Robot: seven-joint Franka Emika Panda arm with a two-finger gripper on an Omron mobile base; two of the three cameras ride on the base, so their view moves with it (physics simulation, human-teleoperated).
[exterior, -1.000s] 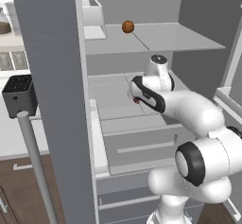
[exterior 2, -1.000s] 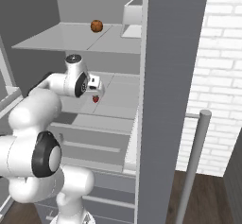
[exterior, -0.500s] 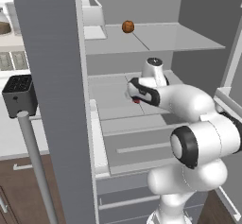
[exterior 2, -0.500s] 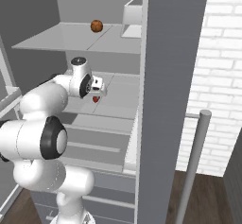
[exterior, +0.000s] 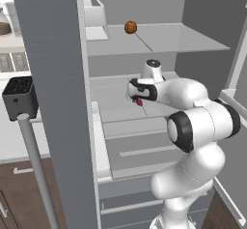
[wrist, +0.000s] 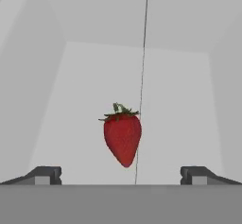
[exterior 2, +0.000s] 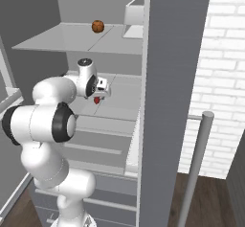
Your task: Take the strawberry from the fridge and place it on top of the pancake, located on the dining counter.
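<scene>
The strawberry (wrist: 122, 135) is small and dark red with a green cap, and it lies on the pale middle shelf (exterior: 120, 119) of the open fridge (exterior: 53, 78). In the hand view it sits centred just beyond my two fingertips, with a wide gap on either side. My gripper (wrist: 121, 173) is open and holds nothing. From the base views my gripper (exterior: 136, 97) reaches into the fridge right at the strawberry (exterior: 140, 102), and from the other side the gripper (exterior 2: 101, 94) hangs just over the strawberry (exterior 2: 97, 99). The pancake and the dining counter are out of view.
An orange-brown ball (exterior: 130, 27) rests on the upper shelf beside a white bin (exterior: 94, 10). The open fridge doors (exterior 2: 172, 77) with long silver handles (exterior 2: 196, 164) flank my arm. A black appliance (exterior: 19, 97) stands on the counter at left. Drawers lie below the shelf.
My arm has stretched deeper into the fridge, bringing the hand forward and down to the strawberry. The jaws stayed open and the strawberry has not moved.
</scene>
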